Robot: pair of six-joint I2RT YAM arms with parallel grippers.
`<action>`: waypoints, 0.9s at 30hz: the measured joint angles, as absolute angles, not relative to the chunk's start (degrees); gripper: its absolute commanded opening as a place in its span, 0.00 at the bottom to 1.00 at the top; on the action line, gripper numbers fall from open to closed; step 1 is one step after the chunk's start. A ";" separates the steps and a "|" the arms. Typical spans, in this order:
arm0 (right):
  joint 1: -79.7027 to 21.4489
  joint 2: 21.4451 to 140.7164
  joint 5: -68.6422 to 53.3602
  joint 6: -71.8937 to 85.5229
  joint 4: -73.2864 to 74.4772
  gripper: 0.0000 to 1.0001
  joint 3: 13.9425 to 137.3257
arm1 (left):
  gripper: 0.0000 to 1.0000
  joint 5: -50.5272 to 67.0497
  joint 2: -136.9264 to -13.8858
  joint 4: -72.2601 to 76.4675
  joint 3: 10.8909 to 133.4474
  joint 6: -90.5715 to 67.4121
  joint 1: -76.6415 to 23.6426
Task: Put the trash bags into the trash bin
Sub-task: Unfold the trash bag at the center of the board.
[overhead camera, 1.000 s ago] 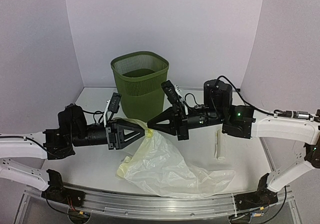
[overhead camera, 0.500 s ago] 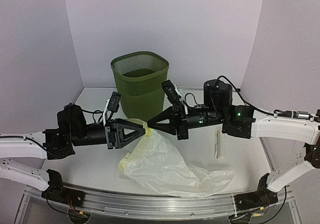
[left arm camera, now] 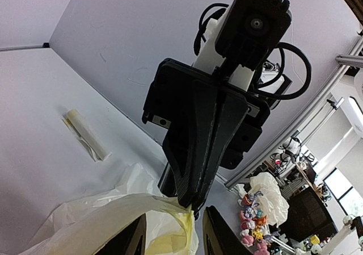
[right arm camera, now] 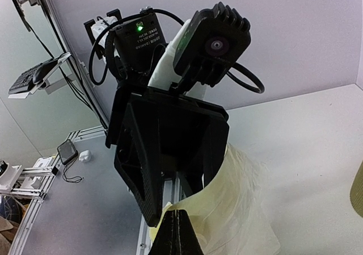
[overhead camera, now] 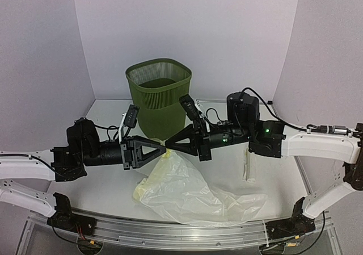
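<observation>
- Trash bag (overhead camera: 190, 189): sprawled on the table (overhead camera: 108, 187) in front of the trash bin (overhead camera: 159, 93), outside it, one yellowish edge lifted.
- Right gripper (right arm camera: 177, 216): fully closed, pinching that edge.
- Left gripper (left arm camera: 174, 235): fingers part-open, bag edge between them; contact unclear.

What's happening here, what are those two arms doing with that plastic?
Two robot arms are handling a thin yellowish trash bag, most of which lies crumpled on the table. The right gripper is pinched shut on the bag's top edge, raised just in front of the green slatted trash bin. The left gripper meets it there, jaws apart on either side of that edge. Nothing of the bag is in the bin yet.
</observation>
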State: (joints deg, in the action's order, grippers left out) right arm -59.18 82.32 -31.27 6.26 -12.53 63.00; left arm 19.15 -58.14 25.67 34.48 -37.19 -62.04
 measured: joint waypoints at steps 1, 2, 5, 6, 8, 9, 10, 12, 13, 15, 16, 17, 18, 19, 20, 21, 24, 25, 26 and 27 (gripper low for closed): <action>-59.18 82.32 -31.05 6.25 -12.51 0.00 63.00 | 0.36 19.49 -58.22 25.65 34.48 -37.13 -62.04; -59.18 82.32 -30.77 6.24 -12.50 0.00 63.00 | 0.36 19.76 -58.26 25.63 34.48 -37.09 -62.04; -59.18 82.30 -30.06 6.22 -12.50 0.00 63.00 | 0.35 20.51 -58.26 25.63 34.48 -37.08 -62.04; -59.18 82.30 -29.98 6.22 -12.49 0.00 63.00 | 0.35 20.71 -58.26 25.63 34.48 -37.08 -62.04; -59.18 82.30 -30.00 6.23 -12.50 0.00 63.00 | 0.34 20.85 -58.26 25.63 34.48 -37.09 -62.04; -59.18 82.30 -30.00 6.24 -12.49 0.00 63.00 | 0.32 20.86 -58.26 25.63 34.48 -37.08 -62.04; -59.18 82.30 -30.00 6.24 -12.49 0.00 63.00 | 0.30 20.86 -58.25 25.63 34.48 -37.09 -62.04; -59.18 82.30 -30.05 6.24 -12.51 0.00 63.00 | 0.26 20.81 -58.19 25.63 34.48 -37.20 -62.04; -59.20 82.30 -30.13 6.24 -12.49 0.00 63.00 | 0.23 20.65 -58.11 25.63 34.46 -37.45 -62.04; -59.18 82.30 -30.28 6.26 -12.49 0.00 63.00 | 0.11 20.01 -57.89 25.63 34.44 -37.47 -62.04; -59.18 82.30 -30.34 6.26 -12.51 0.00 63.00 | 0.04 19.76 -57.75 25.63 34.42 -37.47 -62.04; -59.18 82.30 -30.41 6.27 -12.51 0.00 63.00 | 0.02 19.45 -57.59 25.63 34.39 -37.68 -62.04; -59.18 82.30 -30.45 6.29 -12.51 0.00 63.00 | 0.00 19.35 -57.48 25.64 34.38 -37.64 -62.04; -59.18 82.30 -30.48 6.31 -12.51 0.00 63.00 | 0.00 19.26 -57.38 25.64 34.37 -37.60 -62.04; -59.18 82.30 -30.47 6.33 -12.51 0.00 63.00 | 0.00 19.27 -57.34 25.65 34.37 -37.62 -62.04; -59.18 82.30 -30.44 6.38 -12.51 0.00 63.00 | 0.00 19.30 -57.32 25.66 34.37 -37.62 -62.04; -59.18 82.30 -30.19 6.50 -12.51 0.00 63.00 | 0.00 19.71 -57.32 25.65 34.37 -37.52 -62.04; -59.18 82.30 -30.03 6.53 -12.51 0.00 63.00 | 0.00 19.94 -57.31 25.65 34.37 -37.50 -62.04; -59.19 82.30 -29.69 6.61 -12.51 0.00 63.00 | 0.00 20.25 -57.27 25.65 34.36 -37.48 -62.04; -59.20 82.29 -29.16 6.69 -12.50 0.00 63.00 | 0.00 20.48 -57.20 25.65 34.32 -37.47 -62.04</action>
